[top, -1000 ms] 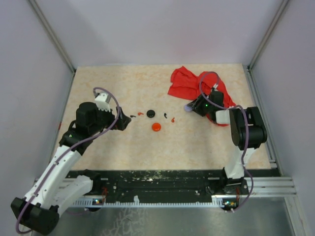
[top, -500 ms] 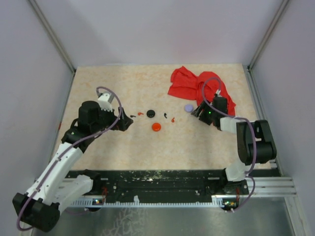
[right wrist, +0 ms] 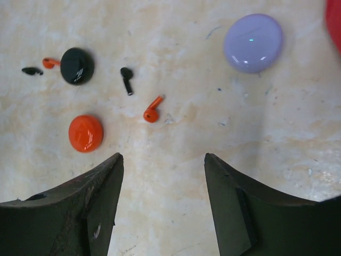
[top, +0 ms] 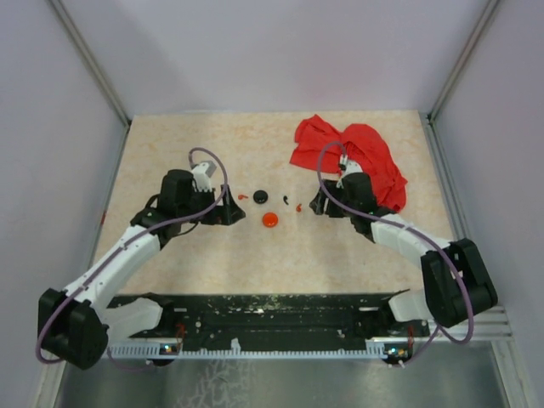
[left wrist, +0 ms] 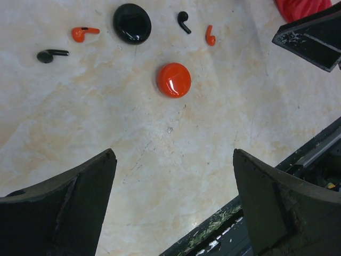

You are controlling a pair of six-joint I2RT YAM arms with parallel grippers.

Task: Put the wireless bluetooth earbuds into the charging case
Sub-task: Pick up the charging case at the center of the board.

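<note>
The charging case (top: 260, 196) is a small round black puck on the table's middle, also in the left wrist view (left wrist: 132, 23) and right wrist view (right wrist: 77, 65). Left of it lie a black earbud (left wrist: 50, 54) and an orange one (left wrist: 84, 33). To its right are a second black earbud (right wrist: 127, 79) and a second orange one (right wrist: 152, 111). My left gripper (left wrist: 173, 160) is open and empty, left of the items (top: 228, 212). My right gripper (right wrist: 162, 160) is open and empty, right of them (top: 316, 204).
A red disc (top: 270, 219) lies just in front of the case. A lavender disc (right wrist: 253, 42) sits by the right gripper. A crumpled red cloth (top: 340, 144) lies at the back right. The table's black front rail (top: 272, 310) runs along the near edge.
The left arm has reached right toward the earbuds. The right arm has risen and moved a little toward the near edge, and its jaws have opened wider.
</note>
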